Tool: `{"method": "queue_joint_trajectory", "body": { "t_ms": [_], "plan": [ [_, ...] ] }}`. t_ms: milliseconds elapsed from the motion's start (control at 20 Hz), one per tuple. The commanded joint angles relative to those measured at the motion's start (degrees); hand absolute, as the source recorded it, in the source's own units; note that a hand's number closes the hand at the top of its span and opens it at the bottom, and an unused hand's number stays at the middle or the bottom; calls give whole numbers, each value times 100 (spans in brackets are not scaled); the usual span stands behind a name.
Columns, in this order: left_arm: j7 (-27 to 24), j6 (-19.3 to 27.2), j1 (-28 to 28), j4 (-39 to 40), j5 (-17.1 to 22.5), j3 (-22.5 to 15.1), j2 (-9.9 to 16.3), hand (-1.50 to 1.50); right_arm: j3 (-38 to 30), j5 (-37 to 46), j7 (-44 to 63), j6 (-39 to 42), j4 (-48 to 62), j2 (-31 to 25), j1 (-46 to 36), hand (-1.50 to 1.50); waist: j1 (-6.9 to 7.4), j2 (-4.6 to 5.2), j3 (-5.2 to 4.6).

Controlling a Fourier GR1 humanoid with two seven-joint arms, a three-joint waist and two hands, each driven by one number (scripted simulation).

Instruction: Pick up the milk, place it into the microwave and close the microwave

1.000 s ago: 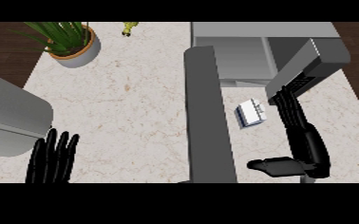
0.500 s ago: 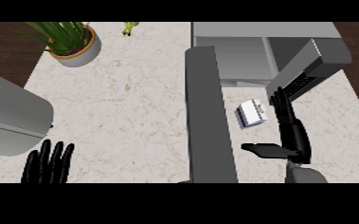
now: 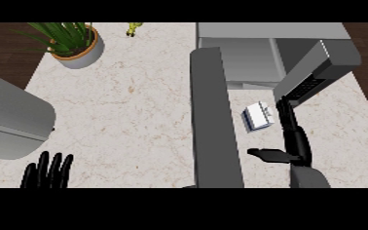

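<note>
The milk point(image 3: 259, 116), a small white carton, lies on the counter just in front of the microwave point(image 3: 244, 58). The microwave's door point(image 3: 214, 122) stands wide open, reaching toward me as a long grey bar left of the carton. My right hand point(image 3: 293, 139) lies right of the milk with its fingers straight and pointing toward the microwave, and the thumb spread out to the left. Its fingertips point(image 3: 283, 106) end close beside the carton's right edge; I cannot tell whether they touch. My left hand point(image 3: 47, 171) rests open at the lower left edge, fingers up.
A potted plant point(image 3: 72, 46) stands at the back left, and a small yellow-green item point(image 3: 134, 28) sits at the counter's far edge. A large grey rounded object point(image 3: 22, 122) occupies the left side. The microwave's grey side panel point(image 3: 320, 70) rises just beyond my right fingertips.
My right hand has moved a little left and down toward the counter, bringing its fingers beside the milk. The left hand has sunk slightly toward the lower edge. The milk and door have not moved.
</note>
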Motion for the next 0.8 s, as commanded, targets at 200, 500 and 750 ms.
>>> {"method": "queue_joint_trajectory", "body": {
  "t_ms": [200, 500, 750],
  "plan": [
    [183, 150, -100, -53, -130, -225, -98, -150, -135, 85, -875, -197, 1458, -63, -671, -150, -18, -3, -1],
    [-203, -96, 69, 46, 99, 139, 106, -150, -254, 139, -1357, 64, 2210, -513, -1081, -150, 1, 1, 0],
    [-377, -319, 245, 207, 242, 117, 174, -150, -290, 206, -1780, -1, 2747, -260, -1446, -150, 86, 30, 9]
  ]
}}
